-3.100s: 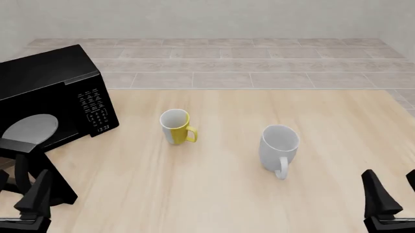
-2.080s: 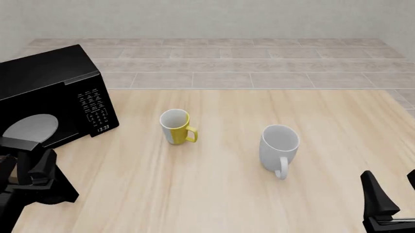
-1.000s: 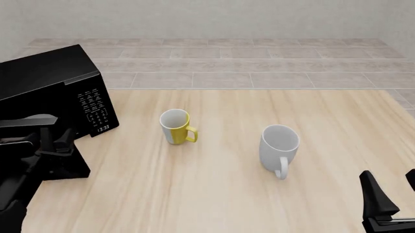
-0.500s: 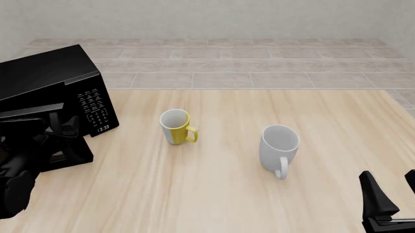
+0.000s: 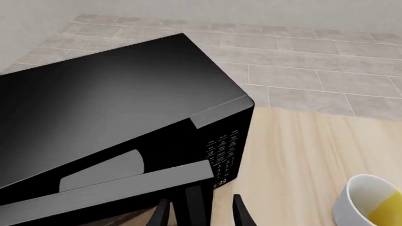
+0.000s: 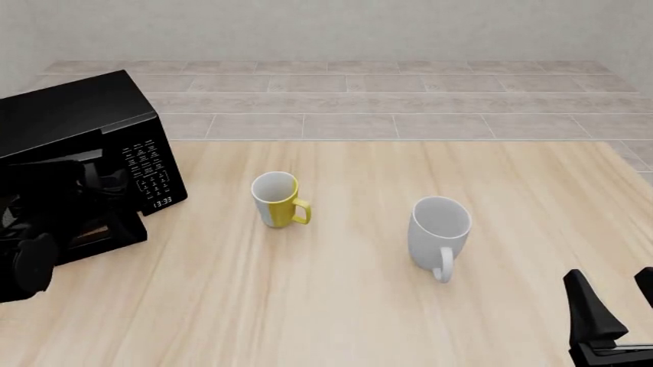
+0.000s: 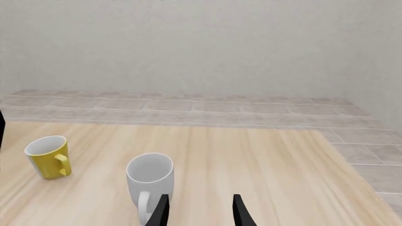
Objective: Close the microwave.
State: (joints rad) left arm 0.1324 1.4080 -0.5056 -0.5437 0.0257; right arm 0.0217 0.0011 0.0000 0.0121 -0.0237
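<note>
At table's left, microwave (image 6: 92, 130) keypad facing right-forward, both hands' fingers apart.

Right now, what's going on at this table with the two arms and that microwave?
The left gripper is up against the door of the black microwave at the table's far left, and the door is not yet fully shut: its top edge still stands out from the body in the left wrist view. The right gripper waits open at the near right edge, holding nothing. A yellow mug and a white mug stand upright on the wooden table, apart from both arms.
</note>
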